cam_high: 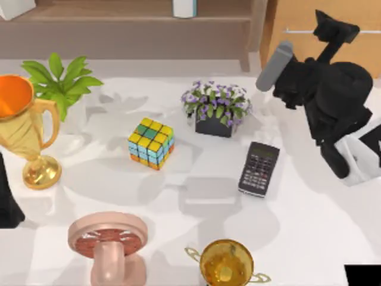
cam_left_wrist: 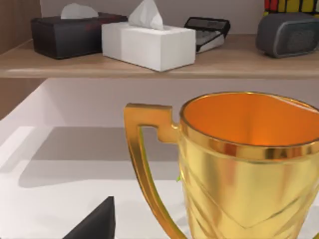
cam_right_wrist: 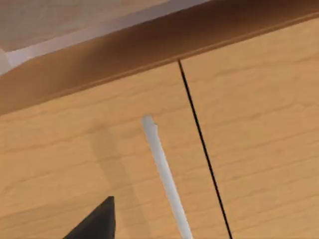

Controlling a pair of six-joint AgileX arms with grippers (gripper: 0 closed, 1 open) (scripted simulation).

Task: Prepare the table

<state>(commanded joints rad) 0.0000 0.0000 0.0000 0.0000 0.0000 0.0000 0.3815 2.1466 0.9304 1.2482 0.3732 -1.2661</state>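
Observation:
The white table (cam_high: 196, 196) spans the top view. My right gripper (cam_high: 332, 25) is raised at the back right, facing the tan drawer unit (cam_high: 309, 18). In the right wrist view its silver bar handle (cam_right_wrist: 164, 174) lies close ahead, with one dark fingertip (cam_right_wrist: 94, 224) off to the side, so the jaws stand open and hold nothing. My left arm (cam_high: 7, 202) is parked at the table's left edge, just in front of a tall gold trophy (cam_left_wrist: 249, 164). One fingertip (cam_left_wrist: 97, 221) shows there too, also set wide and empty.
On the table stand the gold trophy (cam_high: 27, 131), a green plant (cam_high: 59, 80), a colour cube (cam_high: 151, 143), a purple flower pot (cam_high: 216, 107), a black calculator (cam_high: 259, 168), a pink fan (cam_high: 108, 241) and a second gold cup (cam_high: 226, 262). The brown shelf (cam_left_wrist: 149, 64) holds tissue boxes.

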